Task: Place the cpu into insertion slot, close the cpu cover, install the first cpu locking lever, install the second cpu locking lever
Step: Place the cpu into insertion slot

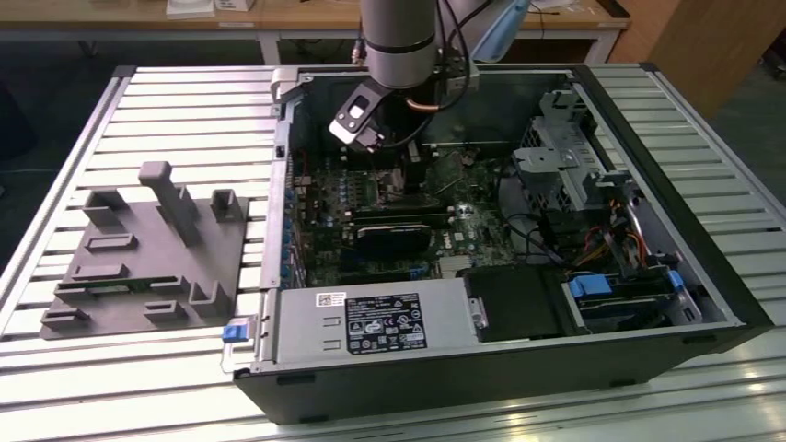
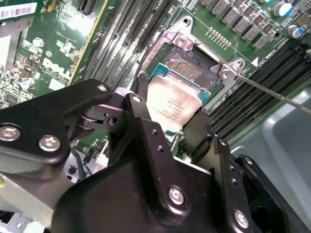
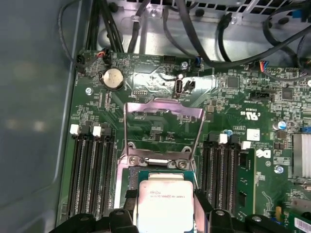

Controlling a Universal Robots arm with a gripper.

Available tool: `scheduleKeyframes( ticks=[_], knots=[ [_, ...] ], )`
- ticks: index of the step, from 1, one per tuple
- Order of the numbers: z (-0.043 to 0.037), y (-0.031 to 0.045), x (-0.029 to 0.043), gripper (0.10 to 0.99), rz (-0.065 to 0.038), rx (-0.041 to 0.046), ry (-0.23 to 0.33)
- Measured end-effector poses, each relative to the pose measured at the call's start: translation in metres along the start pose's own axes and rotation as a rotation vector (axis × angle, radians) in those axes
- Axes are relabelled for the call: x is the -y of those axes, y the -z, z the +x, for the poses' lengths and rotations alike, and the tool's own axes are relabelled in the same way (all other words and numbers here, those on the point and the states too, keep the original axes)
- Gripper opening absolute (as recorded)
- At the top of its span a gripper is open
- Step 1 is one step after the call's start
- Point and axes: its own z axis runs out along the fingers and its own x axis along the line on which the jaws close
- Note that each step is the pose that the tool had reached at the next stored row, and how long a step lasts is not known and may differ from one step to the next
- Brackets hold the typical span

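Fig.: gripper [image 2: 172,98] clamped on the cpu [image 2: 170,110] by two opposite edges, w/ the chip directly over the insertion slot [image 2: 188,64]; contact w/ slot not discernible. Cpu cover [image 3: 164,105] is swung open, hinged just beside the slot. Thin locking lever [image 2: 272,92] juts from a slot corner. Exterior view: arm [image 1: 399,41] at 12 o'clock of the open computer case [image 1: 491,378]; grey fixture plate [image 1: 147,258] at 9 o'clock.

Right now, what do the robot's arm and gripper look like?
The arm is a smooth silvery-grey tube. The gripper is matte black: angular linked plates fastened with silver screws, small holes along them, ending in two slim black jaws.
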Motion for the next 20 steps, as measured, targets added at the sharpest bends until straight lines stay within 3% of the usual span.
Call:
scheduleKeyframes(
  ticks=[20],
  knots=[
    [0.0021, -0.0150, 0.0051, 0.541, 0.000, 0.0013, -0.011]
  ],
)
